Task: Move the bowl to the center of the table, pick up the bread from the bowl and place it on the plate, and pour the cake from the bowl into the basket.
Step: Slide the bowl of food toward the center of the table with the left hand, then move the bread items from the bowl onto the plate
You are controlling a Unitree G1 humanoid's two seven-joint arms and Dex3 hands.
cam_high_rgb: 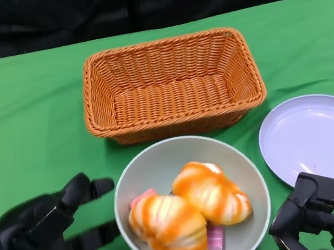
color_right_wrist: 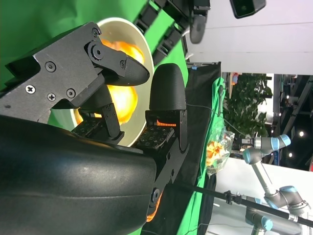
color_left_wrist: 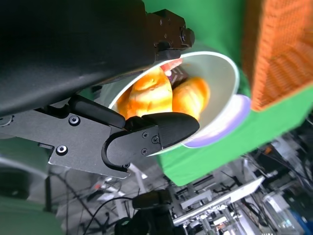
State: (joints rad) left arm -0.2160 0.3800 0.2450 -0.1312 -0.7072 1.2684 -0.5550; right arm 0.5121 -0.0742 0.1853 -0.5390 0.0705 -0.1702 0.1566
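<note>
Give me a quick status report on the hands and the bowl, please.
Left hand open beside bowl, not gripping. Right hand nearly closed, by plate. Two bread rolls and pink cake in bowl. Basket empty, nothing blocking.

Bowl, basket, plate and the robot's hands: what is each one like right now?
Bowl: upright, holding two bread rolls and pink cake pieces.
Bread: two rolls, side by side in the bowl.
Cake: partly hidden under the bread.
Basket: upright, empty.
Plate: flat, empty.
Left hand: open, beside the bowl.
Right hand: holds nothing; fingers hard to read.
</note>
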